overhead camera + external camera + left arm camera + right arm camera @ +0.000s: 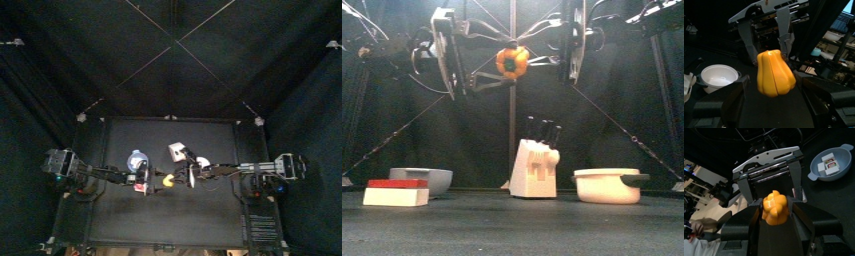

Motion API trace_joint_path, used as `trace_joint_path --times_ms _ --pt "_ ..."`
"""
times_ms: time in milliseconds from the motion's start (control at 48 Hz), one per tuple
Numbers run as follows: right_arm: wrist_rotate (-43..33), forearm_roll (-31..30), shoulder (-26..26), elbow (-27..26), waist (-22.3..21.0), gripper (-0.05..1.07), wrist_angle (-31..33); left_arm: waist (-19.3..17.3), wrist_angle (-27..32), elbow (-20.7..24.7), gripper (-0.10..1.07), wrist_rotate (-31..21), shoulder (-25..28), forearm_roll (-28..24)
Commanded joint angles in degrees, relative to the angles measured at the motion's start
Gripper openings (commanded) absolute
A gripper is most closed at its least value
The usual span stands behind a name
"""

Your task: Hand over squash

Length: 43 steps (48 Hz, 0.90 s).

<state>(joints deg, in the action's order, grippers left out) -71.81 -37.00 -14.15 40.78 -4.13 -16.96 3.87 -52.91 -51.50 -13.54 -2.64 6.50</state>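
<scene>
1. The squash (512, 62) hangs high in the air above the middle of the desk (513, 225), well clear of everything standing on it, so neither arm can knock anything during the exchange
2. The left tool (776, 86) is open at the wide lower body of the squash, its jaws not gripping it; from its wrist view the fruit points away toward the other arm, offering the narrow end
3. The right tool (776, 217) meets it head-on; its jaws sit close along the squash's sides, apparently gripping, so the right arm alone seems to bear the load at this instant
4. This reads as the middle of the handover: one side must loosen only once the other's grip is sure
5. Below, the knife block (536, 168), the white pot (608, 186) and the grey bowl (422, 179) stand untouched, well apart from the squash
</scene>
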Motion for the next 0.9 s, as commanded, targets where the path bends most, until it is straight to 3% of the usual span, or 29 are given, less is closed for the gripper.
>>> trace_joint_path --times_ms 0,312,438,708,875 --pt "0.09 0.09 -0.7 -1.32 0.0 0.73 -0.53 -0.26 -0.79 1.05 0.96 0.09 -0.26 -0.09" --pt "0.09 0.0 -0.7 -1.14 0.09 0.74 -0.62 -0.35 -0.79 0.53 0.79 0.0 -0.35 -0.26" --pt "0.18 -0.44 -0.7 -0.97 0.09 0.77 -0.62 -0.53 0.0 -0.18 0.79 0.0 -0.53 -0.26" --pt "0.09 -1.23 -0.7 -1.14 0.09 0.95 -0.62 -0.53 0.26 -1.32 0.79 -0.09 -1.41 -0.18" --pt "0.0 -1.14 -0.88 -0.53 0.09 0.98 -0.44 -0.53 1.23 -1.49 0.79 -0.09 -1.67 -0.26"
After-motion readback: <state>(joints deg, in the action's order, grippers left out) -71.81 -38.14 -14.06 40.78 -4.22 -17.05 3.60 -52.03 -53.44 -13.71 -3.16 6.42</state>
